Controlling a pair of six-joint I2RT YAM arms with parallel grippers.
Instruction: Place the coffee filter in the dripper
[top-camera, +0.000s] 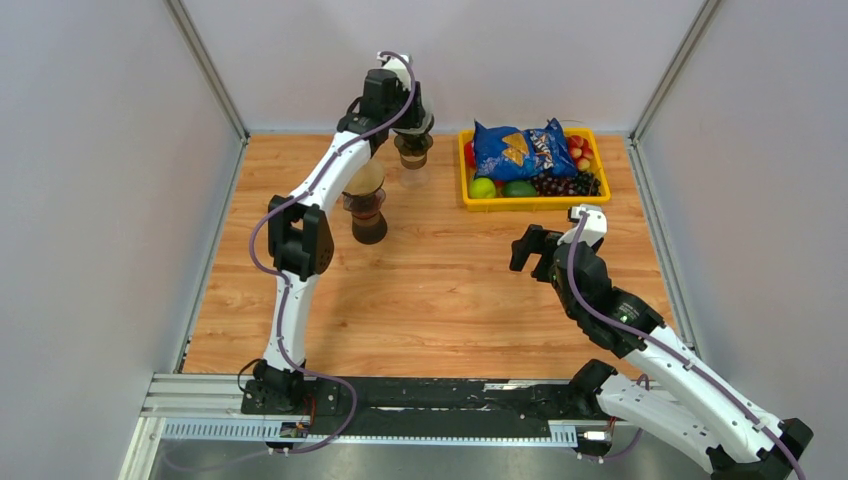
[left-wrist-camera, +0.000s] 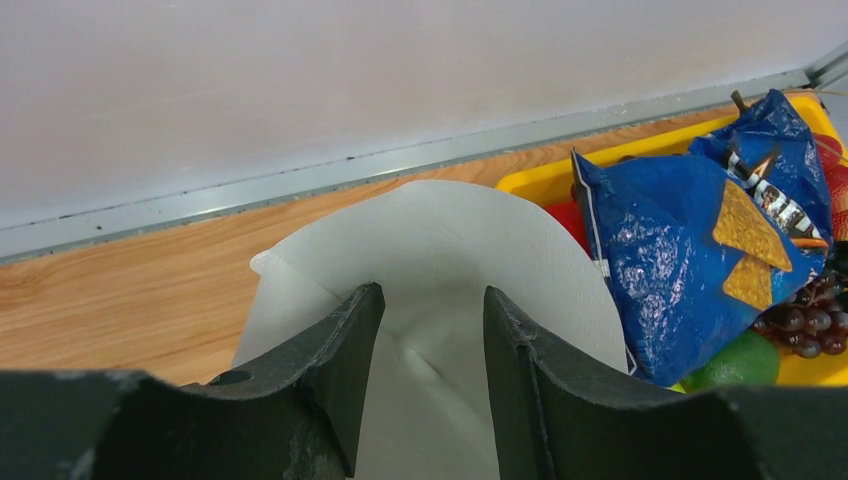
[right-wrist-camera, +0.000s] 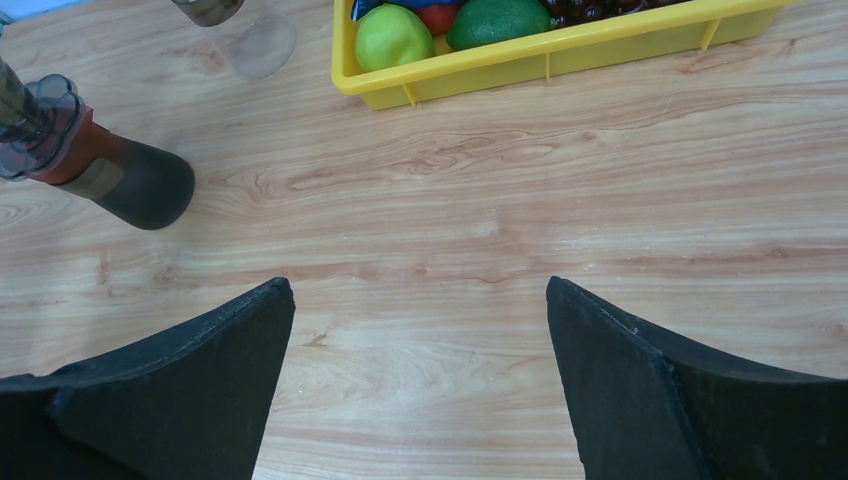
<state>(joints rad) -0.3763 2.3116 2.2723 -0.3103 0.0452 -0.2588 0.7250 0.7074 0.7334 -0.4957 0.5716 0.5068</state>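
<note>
The left gripper (left-wrist-camera: 430, 295) reached to the far side of the table (top-camera: 450, 290), because the white paper filter (left-wrist-camera: 440, 225) was there. The filter sat right between its two fingers, which were half apart. I could not tell if they pinched it. The dripper (top-camera: 364, 182) waited a bit nearer and to the left, on a dark jug (top-camera: 369, 226). The right gripper (right-wrist-camera: 420, 290) hung wide open and empty near the yellow tray (top-camera: 520, 205), out of the way.

Bare tabletop (right-wrist-camera: 450, 200) lies before the right hand (right-wrist-camera: 420, 288), dark carafe (right-wrist-camera: 120, 175) left, yellow tray (right-wrist-camera: 480, 68) ahead.
</note>
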